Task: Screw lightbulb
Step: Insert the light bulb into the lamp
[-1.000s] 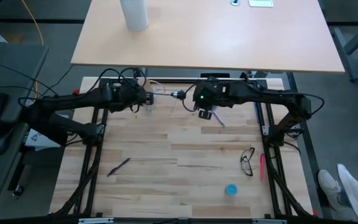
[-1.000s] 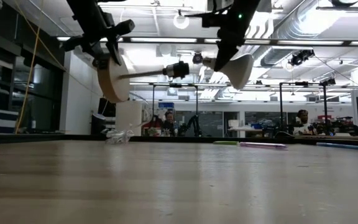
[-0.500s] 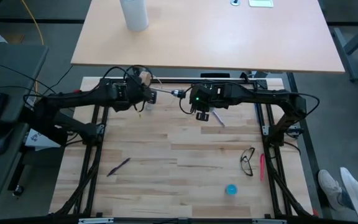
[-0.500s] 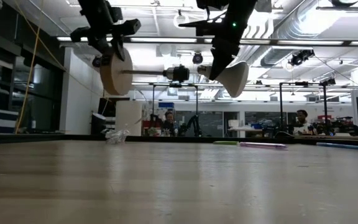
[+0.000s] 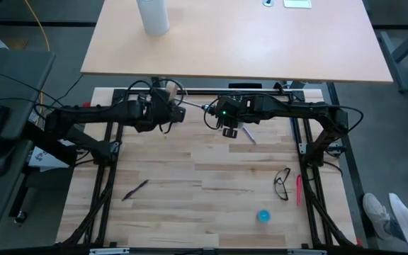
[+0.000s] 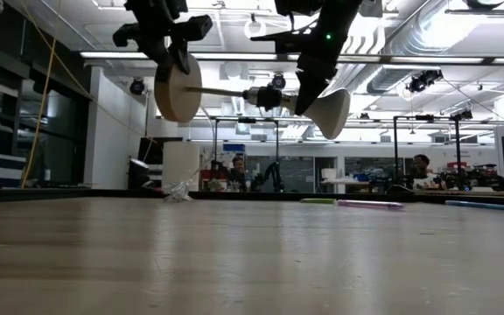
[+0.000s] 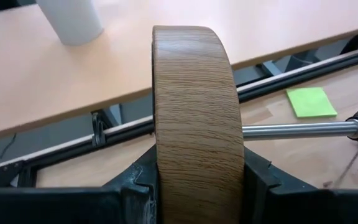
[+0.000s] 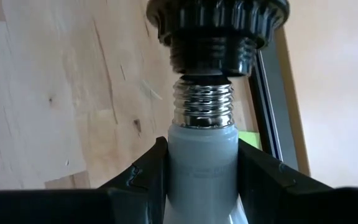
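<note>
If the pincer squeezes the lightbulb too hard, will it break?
Probably it could. The lightbulb has a thin-looking white neck where the right pincer grips it, so gentle pressure seems wise. Its smooth, tapering neck may slip. Its metal screw base looks sturdier, meeting the black socket.

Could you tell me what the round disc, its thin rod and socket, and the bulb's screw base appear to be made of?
The round disc held by the left gripper looks like wood or wood veneer: tan with visible grain. Its thin rod looks like polished metal, silvery and reflective. The black socket seems glossy moulded plastic. The white lightbulb in the right gripper has a shiny, ridged metal screw base.
</note>
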You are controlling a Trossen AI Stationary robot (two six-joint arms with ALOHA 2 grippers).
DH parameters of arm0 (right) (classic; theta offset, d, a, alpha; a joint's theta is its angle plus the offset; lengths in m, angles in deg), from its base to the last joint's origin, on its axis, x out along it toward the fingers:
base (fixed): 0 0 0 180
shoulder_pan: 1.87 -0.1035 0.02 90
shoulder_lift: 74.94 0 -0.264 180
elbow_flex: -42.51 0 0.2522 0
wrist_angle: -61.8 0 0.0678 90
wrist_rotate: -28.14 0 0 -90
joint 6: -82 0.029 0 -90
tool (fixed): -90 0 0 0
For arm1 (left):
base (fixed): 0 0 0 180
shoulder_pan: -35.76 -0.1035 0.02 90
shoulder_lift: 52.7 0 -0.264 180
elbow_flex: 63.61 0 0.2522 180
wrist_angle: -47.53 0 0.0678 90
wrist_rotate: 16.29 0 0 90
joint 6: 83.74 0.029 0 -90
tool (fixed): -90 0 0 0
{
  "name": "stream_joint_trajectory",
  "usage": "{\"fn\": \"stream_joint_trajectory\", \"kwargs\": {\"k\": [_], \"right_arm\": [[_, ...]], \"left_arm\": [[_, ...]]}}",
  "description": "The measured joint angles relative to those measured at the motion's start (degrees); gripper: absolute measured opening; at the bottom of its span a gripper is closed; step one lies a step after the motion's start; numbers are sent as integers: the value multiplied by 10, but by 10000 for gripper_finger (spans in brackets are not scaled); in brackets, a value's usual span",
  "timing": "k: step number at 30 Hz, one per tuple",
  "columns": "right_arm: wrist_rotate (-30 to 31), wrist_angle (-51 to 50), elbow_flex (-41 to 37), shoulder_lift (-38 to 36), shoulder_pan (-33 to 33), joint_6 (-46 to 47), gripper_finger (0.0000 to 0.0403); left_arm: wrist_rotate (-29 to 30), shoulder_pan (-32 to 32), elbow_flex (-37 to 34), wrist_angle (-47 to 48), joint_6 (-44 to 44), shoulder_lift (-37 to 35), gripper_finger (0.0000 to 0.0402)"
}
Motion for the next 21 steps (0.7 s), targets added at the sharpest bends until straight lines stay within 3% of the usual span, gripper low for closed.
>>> {"fn": "stream_joint_trajectory", "kwargs": {"k": [6,21], "right_arm": [[-12,18,0,-2,0,12,143],[-156,33,-3,-13,5,54,143]], "left_arm": [[9,10,0,-14,10,2,114],[46,40,-1,-63,173,-4,114]]}}
